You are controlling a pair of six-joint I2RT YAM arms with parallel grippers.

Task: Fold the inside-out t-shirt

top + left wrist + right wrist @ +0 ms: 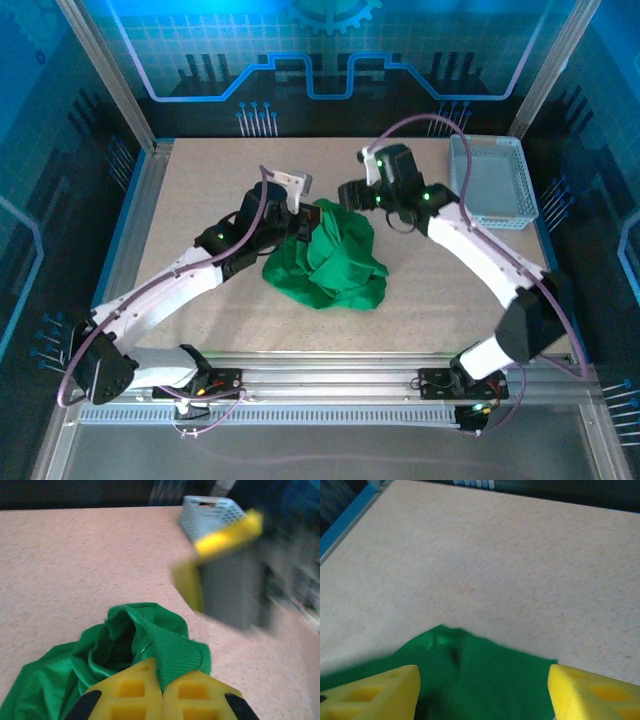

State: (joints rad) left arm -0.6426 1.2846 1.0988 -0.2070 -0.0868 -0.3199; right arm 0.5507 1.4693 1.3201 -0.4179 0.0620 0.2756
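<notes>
**Near edge.** We list a metal rail along the near edge of the worktop, carrying both arm bases. The left arm reaches in from the near left corner. The right arm reaches in from the near right corner.

**Middle of the worktop.** The shirt is bright green and crumpled into one heap, lying well apart from every edge. We cannot make out its sleeves or tag in the bunched cloth.

**Far left side of the heap.** The left gripper has its yellow fingers pressed together, with a ribbed fold of the shirt pinched between them. That fold stands up from the heap. The arm's dark wrist lies over the heap's left margin in the top view and hides the cloth beneath it.

**Far side of the heap.** The right gripper has its jaws wide apart. Green cloth lies below and between the two fingers, and we see neither finger touching it. From the left wrist it appears as a blurred grey and yellow mass that covers part of the basket.

**Far right corner.** The basket is pale mesh and stands upright, close beside the right arm's wrist. Its floor shows plain from wall to wall.

**Beyond the far edge.** A blue patterned panel stands behind the frame posts.
</notes>
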